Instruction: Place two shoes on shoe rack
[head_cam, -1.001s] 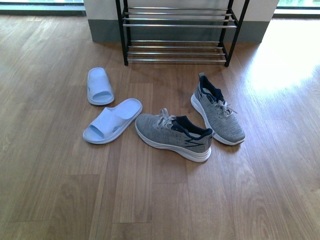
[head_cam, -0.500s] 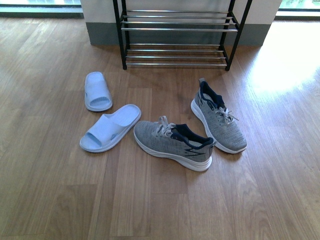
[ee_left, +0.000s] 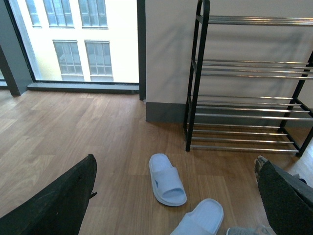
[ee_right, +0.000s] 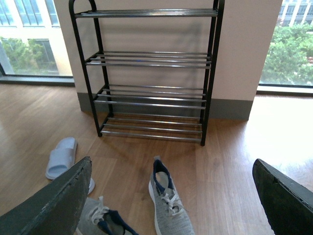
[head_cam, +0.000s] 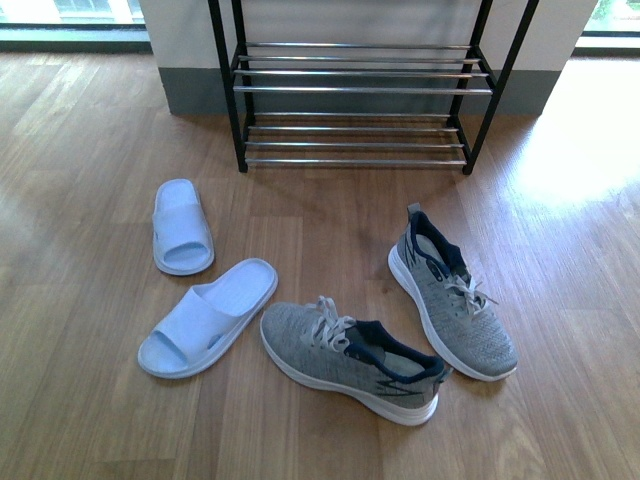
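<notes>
Nothing shelved yet. Both sneakers are on the floor short of the rack (head_cam: 360,90). Right sneaker (head_cam: 455,300) has its heel toward the rack. Near sneaker (head_cam: 350,350) lies crosswise, a slide (head_cam: 205,318) just beside its toe. Left gripper (ee_left: 176,164) and right gripper (ee_right: 171,161): jaws spread wide, holding nothing. Sneakers are probably light, with a soft knit upper that will collapse, so pinch heel collar against the stiff sole.

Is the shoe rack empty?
Empty: the shoe rack shows bare rods on every tier in view; sneakers and slides sit on the floor.
</notes>
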Tool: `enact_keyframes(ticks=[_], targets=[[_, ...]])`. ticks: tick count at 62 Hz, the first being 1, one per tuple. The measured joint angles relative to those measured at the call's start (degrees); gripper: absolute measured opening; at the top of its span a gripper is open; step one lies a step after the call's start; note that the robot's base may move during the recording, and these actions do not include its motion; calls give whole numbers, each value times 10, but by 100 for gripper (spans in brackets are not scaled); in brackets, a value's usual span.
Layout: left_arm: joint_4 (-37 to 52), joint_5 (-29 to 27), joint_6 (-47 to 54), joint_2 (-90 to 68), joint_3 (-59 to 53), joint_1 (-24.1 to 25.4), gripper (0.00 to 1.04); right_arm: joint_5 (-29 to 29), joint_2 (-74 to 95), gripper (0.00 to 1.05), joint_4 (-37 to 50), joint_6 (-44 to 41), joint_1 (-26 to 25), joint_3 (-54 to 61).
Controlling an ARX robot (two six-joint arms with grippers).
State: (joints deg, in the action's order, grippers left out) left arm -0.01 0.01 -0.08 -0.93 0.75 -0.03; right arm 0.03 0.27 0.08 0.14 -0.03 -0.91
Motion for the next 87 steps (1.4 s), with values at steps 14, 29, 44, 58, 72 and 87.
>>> enact_keyframes(ticks=[14, 29, 44, 58, 72, 87], targets=[[0, 0, 0, 0, 0, 0, 95, 0, 0, 95, 0, 0, 0, 0], [0, 0, 0, 0, 0, 0, 95, 1, 0, 95, 0, 0, 0, 0], [0, 0, 0, 0, 0, 0, 95, -68, 262, 95, -5, 26, 19, -47], [0, 0, 0, 0, 0, 0, 95, -93, 778, 95, 278, -47, 21, -95], [0, 0, 0, 0, 0, 0, 95, -68, 1152, 95, 380, -107, 42, -190], [0, 0, 0, 0, 0, 0, 95, -52, 1347, 95, 373, -114, 56, -299]])
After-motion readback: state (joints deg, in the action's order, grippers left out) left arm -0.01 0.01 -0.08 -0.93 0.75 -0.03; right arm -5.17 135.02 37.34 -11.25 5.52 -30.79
